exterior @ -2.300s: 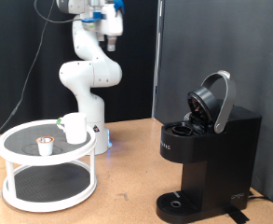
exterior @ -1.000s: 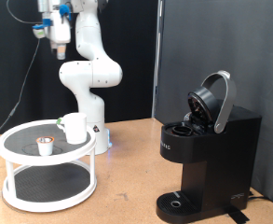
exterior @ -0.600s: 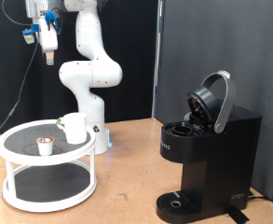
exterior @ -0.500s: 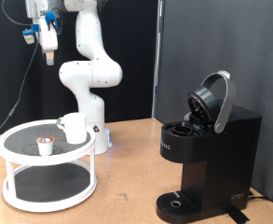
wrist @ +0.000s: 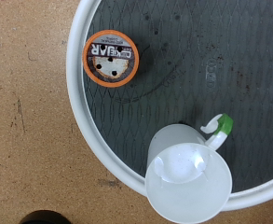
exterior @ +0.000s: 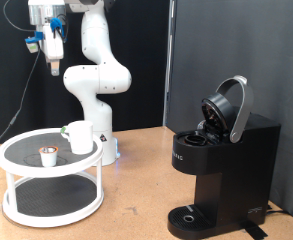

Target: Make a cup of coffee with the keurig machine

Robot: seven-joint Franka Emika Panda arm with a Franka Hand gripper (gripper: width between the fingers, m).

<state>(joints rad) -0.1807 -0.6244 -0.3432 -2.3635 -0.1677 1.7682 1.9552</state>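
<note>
Gripper (exterior: pixel 54 66) high at exterior view's top left, well above 2-tier round stand (exterior: pixel 16 150). On its top tier: cup (exterior: pixel 80 137) toward the right rim, pod (exterior: pixel 48 155) just left of it. Keurig machine (exterior: pixel 222 170) well apart at right, lid (exterior: pixel 230 108) raised.

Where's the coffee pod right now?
The pod sits on the top tier of the round white stand at the exterior view's left, just left of the cup, apart from it.
</note>
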